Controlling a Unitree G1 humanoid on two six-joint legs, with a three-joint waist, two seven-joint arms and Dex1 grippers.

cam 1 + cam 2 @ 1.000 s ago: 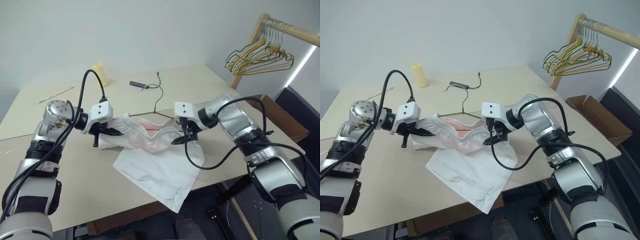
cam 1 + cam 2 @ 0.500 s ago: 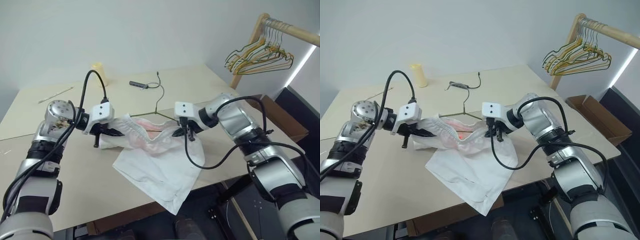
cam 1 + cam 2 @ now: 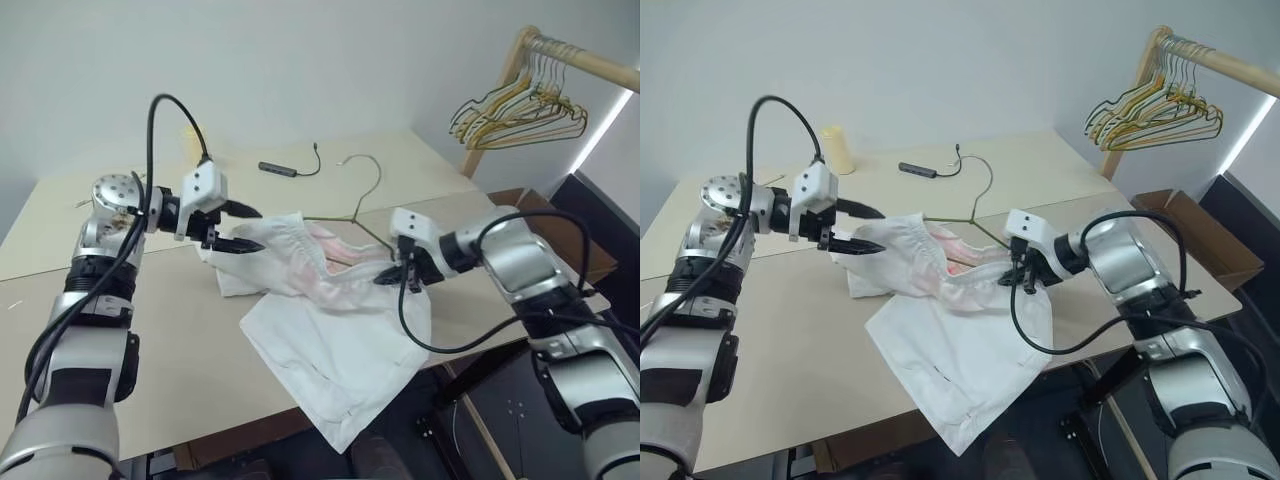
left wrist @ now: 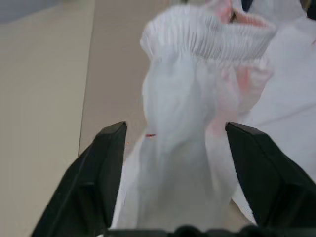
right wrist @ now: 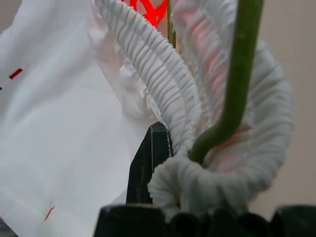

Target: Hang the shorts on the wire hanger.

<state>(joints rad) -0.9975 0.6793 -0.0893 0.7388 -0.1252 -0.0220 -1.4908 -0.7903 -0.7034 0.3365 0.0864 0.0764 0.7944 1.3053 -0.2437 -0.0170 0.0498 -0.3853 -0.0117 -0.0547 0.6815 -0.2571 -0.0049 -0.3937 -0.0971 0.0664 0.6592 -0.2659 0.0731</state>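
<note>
The white thin-fabric shorts with the gathered elastic waistband [image 3: 330, 310] lie on the beige worktop [image 3: 150, 350], with 1 leg hanging over the near edge. The waistband runs as a long line between the 2 arms. The thin dark grey-green wire hanger [image 3: 360, 205] is inside the waist opening, its hook pointing away from the robot.

The right gripper [image 3: 392, 277] has its fingers closed on the right end of the waistband, and in the right wrist view the wire bend [image 5: 222, 128] sits just beside this pinch. The left gripper [image 3: 252, 227] has its fingers wide apart, with the left end of the waistband [image 4: 207, 37] ahead of them and the cloth between them, not pinched. The left arm is therefore the nearer one to that free end, and it has just let go of it.
</note>
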